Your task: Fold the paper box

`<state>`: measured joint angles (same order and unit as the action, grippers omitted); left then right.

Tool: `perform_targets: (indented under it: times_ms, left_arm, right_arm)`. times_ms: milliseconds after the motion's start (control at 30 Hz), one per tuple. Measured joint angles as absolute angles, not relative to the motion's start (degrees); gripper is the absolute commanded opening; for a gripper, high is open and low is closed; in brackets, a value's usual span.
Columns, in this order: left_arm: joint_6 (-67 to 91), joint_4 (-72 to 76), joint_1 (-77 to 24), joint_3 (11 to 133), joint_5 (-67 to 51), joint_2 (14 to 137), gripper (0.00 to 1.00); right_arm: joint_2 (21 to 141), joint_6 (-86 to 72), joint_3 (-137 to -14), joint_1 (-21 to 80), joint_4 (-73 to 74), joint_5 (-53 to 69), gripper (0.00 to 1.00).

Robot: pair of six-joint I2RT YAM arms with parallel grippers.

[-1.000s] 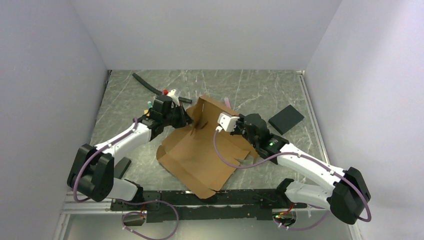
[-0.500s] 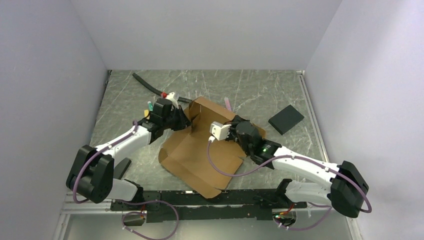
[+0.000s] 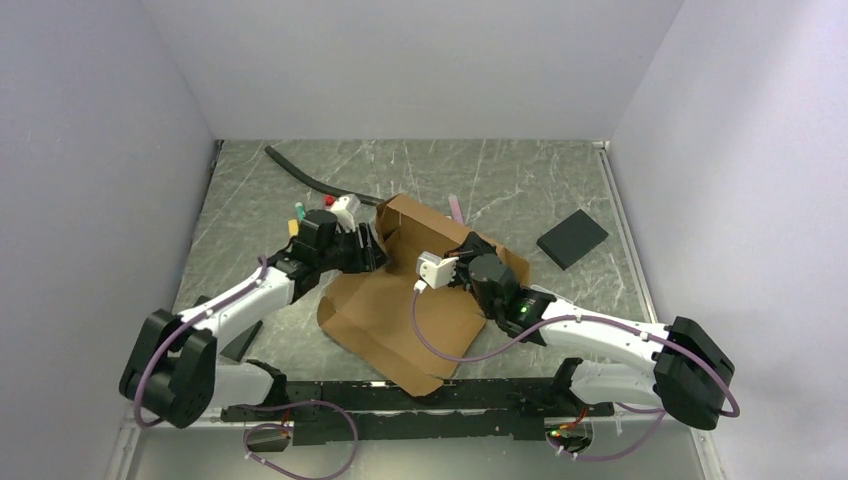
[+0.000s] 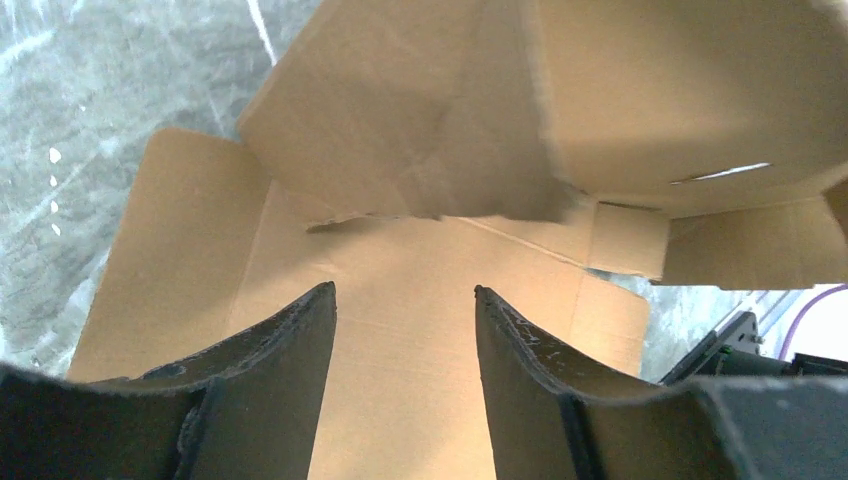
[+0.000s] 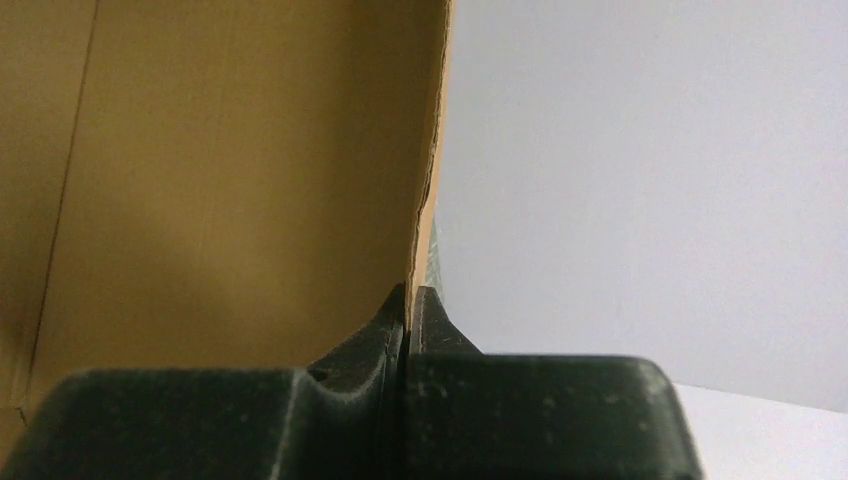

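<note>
The paper box [image 3: 395, 310] is a brown cardboard sheet lying mid-table, with its far panel [image 3: 415, 220] standing up. In the left wrist view the box [image 4: 400, 190] fills the frame, a raised flap hanging over its flat floor. My left gripper [image 4: 404, 291] is open well above that floor at the box's left side, with nothing between its fingers [image 4: 300, 340]. My right gripper [image 5: 410, 295] is shut on the thin edge of a cardboard flap [image 5: 250, 170] that stands upright. From above, the right wrist [image 3: 490, 275] sits over the box's right half.
A black flat square pad [image 3: 572, 238] lies at the right. A black hose [image 3: 300, 172] runs along the back left. Small coloured items [image 3: 297, 214] and a white-and-red piece [image 3: 343, 207] sit behind the left wrist. A pink strip [image 3: 456, 207] lies behind the box.
My left gripper has opened and let go of the box's left flap. The right gripper has barely moved but has turned, still holding its flap.
</note>
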<state>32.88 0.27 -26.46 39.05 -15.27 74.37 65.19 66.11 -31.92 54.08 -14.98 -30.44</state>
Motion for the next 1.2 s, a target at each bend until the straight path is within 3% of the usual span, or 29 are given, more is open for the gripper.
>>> perform_targets:
  times_ms: [200,333,467,800,1200]
  left_arm:
    - [30.46,-2.87,-25.93,39.05,-14.61,65.87,0.60]
    - [29.32,-7.44,-25.69,38.46,-7.92,58.17,0.72]
    - [24.49,-5.74,-25.45,36.40,-3.27,55.66,0.75]
    - [6.87,9.80,-25.36,35.38,-7.22,75.07,0.75]
    - [-4.23,25.30,-24.53,41.34,-15.73,87.70,0.64]
  right_arm:
    - [65.19,66.57,-31.40,54.17,-15.97,-30.50,0.00]
    - [65.19,66.57,-31.38,54.17,-15.99,-30.50,0.00]
    - [65.23,66.50,-31.40,54.19,-15.99,-30.50,0.00]
    - [65.43,66.43,-31.44,54.19,-16.08,-30.79,0.00]
    - [66.19,65.87,-31.99,54.06,-15.88,-31.33,0.00]
